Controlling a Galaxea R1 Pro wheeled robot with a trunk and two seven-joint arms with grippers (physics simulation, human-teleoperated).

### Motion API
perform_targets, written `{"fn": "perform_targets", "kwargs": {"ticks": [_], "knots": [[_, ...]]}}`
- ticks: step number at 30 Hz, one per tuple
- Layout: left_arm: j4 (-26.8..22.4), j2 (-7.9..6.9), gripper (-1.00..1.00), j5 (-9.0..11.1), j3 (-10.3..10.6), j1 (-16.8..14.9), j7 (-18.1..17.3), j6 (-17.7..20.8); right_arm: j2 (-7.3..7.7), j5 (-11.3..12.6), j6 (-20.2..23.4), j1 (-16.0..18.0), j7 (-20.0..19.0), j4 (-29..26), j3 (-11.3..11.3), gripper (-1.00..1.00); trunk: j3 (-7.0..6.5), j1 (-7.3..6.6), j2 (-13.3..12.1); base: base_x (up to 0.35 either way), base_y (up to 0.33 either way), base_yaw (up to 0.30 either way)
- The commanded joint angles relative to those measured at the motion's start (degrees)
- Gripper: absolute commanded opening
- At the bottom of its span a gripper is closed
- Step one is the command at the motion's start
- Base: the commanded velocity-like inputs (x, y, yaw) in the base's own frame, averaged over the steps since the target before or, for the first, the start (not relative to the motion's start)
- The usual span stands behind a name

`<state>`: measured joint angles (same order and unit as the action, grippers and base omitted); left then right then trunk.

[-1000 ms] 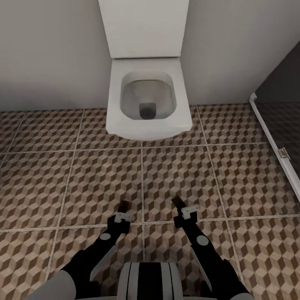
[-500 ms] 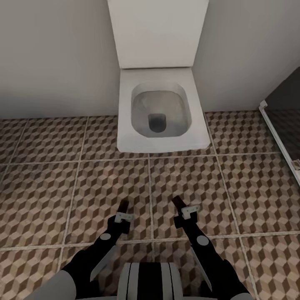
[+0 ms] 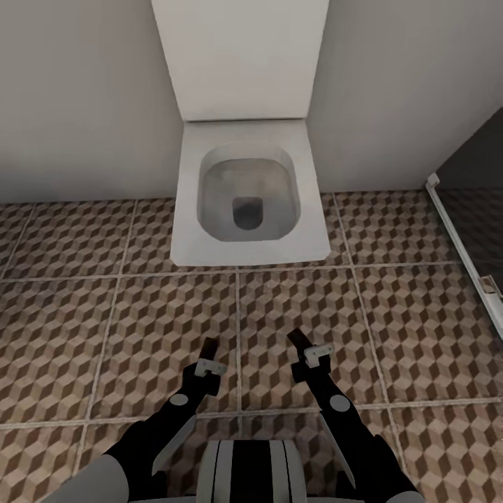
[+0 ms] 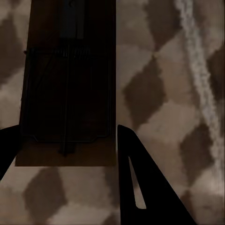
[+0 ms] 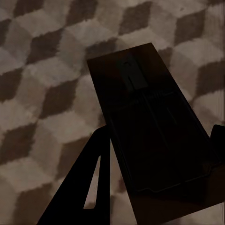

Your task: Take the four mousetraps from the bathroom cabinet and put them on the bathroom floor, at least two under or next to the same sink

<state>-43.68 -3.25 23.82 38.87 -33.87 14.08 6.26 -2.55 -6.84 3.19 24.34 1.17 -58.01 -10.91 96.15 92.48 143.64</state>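
Sliding left since half a second ago, the toilet [image 3: 244,188] sits top centre. Low in frame, the left gripper [image 3: 207,349] clamps one mousetrap [image 4: 65,89], the right gripper [image 3: 302,344] another mousetrap [image 5: 150,126], above the bathroom floor [image 3: 412,335].

Two mousetraps are in view, each a flat brown wooden board with dark metal wire parts. One mousetrap [image 4: 65,89] sits between the left gripper's [image 3: 207,351] fingers, the other mousetrap [image 5: 150,126] between the right gripper's [image 3: 302,344] fingers, both held above the cube-patterned bathroom floor [image 3: 391,335].
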Motion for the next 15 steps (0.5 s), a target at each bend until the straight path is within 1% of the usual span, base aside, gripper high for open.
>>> {"fn": "perform_targets", "kwargs": {"ticks": [1, 5, 7, 15], "knots": [[-0.1, -0.09, -1.00, 0.3, 0.4, -0.1, 0.6, 0.3, 0.00, -0.5, 0.3, 0.0, 0.1, -0.1, -0.1, -1.00, 0.03, -0.01, 0.0, 0.001, -0.027, 0.000], [-0.1, -0.09, -1.00, 0.3, 0.4, -0.1, 0.6, 0.2, 0.00, -0.5, 0.3, 0.0, 0.1, -0.1, -0.1, -1.00, 0.03, -0.01, 0.0, 0.006, -0.011, 0.000], [-0.1, -0.09, -1.00, 0.3, 0.4, -0.1, 0.6, 0.2, -0.01, -0.5, 0.3, 0.0, 0.1, -0.1, -0.1, -1.00, 0.03, -0.01, 0.0, 0.101, 0.040, 0.000], [0.0, -0.09, -1.00, 0.4, 0.4, -0.1, 0.5, 0.3, -0.05, -0.5, 0.3, 0.0, 0.1, 0.0, -0.1, -1.00, 0.03, -0.01, 0.0, 0.224, 0.133, 0.000]]}}
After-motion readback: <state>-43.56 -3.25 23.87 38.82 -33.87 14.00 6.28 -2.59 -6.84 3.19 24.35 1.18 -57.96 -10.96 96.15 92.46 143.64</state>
